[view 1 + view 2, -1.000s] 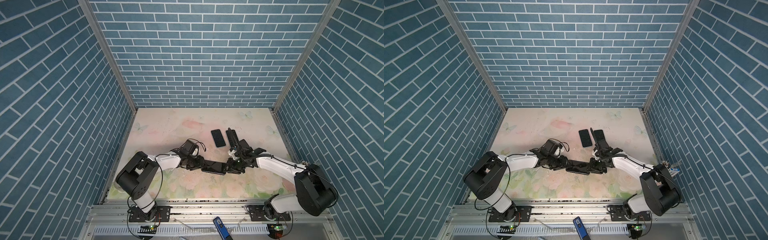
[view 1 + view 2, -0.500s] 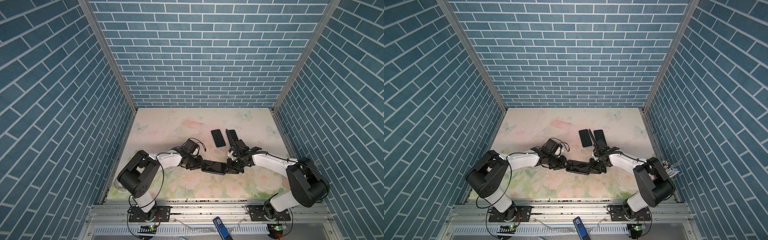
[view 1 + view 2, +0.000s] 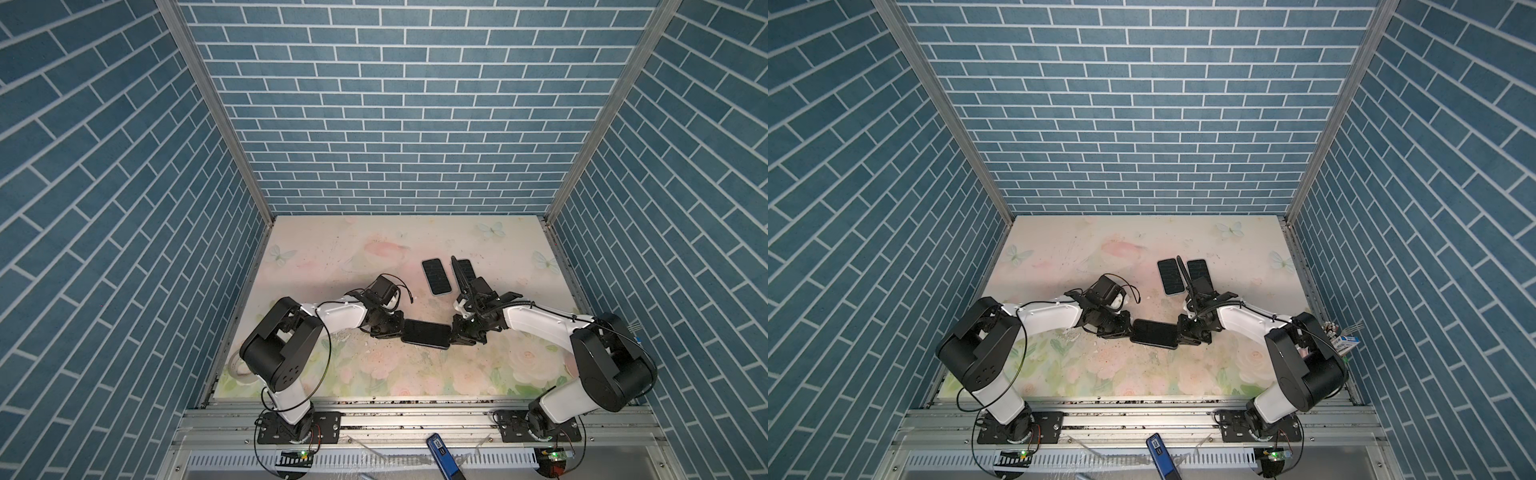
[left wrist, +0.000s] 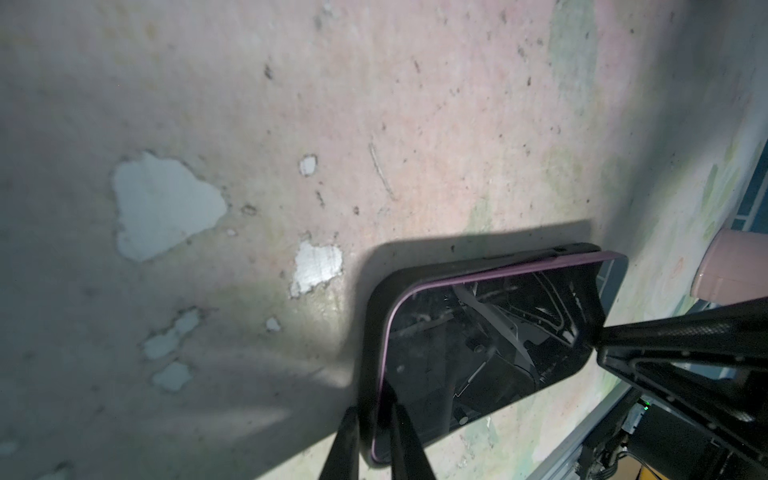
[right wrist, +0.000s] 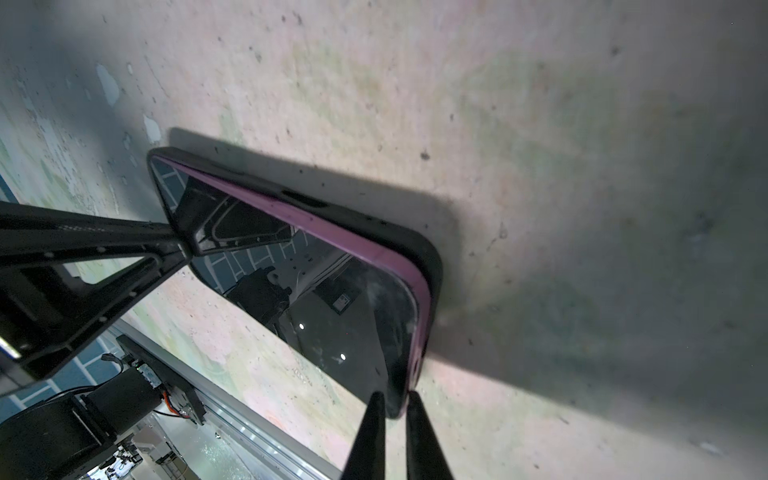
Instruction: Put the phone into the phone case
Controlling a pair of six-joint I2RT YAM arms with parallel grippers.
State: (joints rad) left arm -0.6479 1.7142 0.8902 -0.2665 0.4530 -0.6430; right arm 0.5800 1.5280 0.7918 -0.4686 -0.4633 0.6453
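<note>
Left wrist view: phone [image 4: 478, 353] part-seated in phone case [image 4: 374, 291] on surface [image 4: 415, 104], long axis 9-to-3 o'clock from above; left tool [image 4: 374, 415] clamps the 9 end, right tool [image 5: 395, 399] seemingly the 3 end.

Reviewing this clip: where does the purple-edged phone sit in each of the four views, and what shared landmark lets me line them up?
Top view: phone low centre, lying crosswise.
Top view: phone low centre, at about mid-width.
Left wrist: phone lower right of centre.
Right wrist: phone centre, running diagonally.
Shared landmark: the aluminium front rail, seen past the phone's near long edge in all four.
</note>
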